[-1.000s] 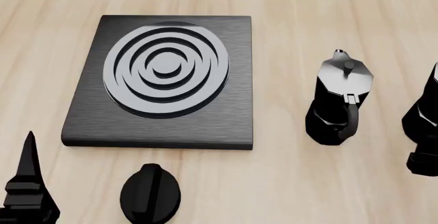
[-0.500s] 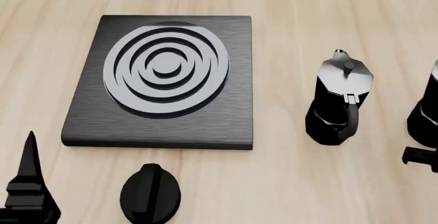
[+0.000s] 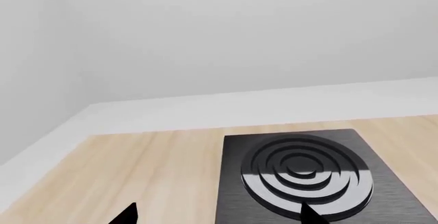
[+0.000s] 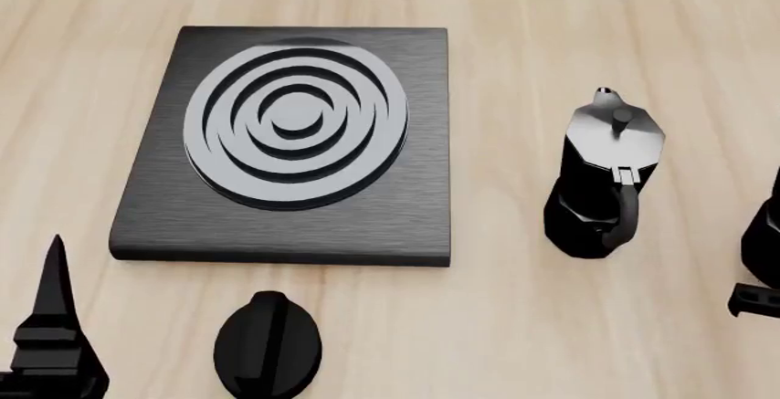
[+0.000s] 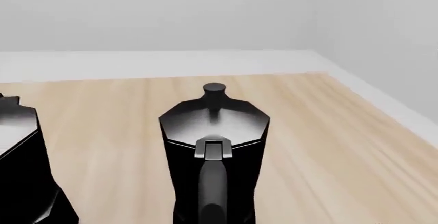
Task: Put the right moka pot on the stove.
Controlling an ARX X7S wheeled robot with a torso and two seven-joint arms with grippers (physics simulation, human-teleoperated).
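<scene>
Right moka pot [image 5: 213, 152] stands upright on the wooden table [image 4: 512, 326], at the head view's right edge, where only a black sliver [image 4: 768, 235] shows. In the right wrist view it fills centre frame, handle facing the camera, lid knob on top, so it sits straight ahead of the right arm and close.

Right gripper [image 4: 755, 300]: only a black fragment at the head view's right edge, just below the pot's sliver. No fingers visible in the right wrist view. Can't tell if it's spread or pressed together, and can't tell if it touches the pot.

Twin moka pot [image 4: 606, 180] stands upright to the left of the task pot, between it and the stove [image 4: 290, 139]. It's clipped at the edge of the right wrist view [image 5: 20, 167].

Stove lies flat, well apart from the right pot, nothing on its rings. Round black knob [image 4: 268, 344] sits just in front of it.

Left gripper [image 4: 51, 344]: low at the head view's left edge, holding nothing. Two dark fingertips [image 3: 126, 215] show well apart in the left wrist view, so it's spread.
</scene>
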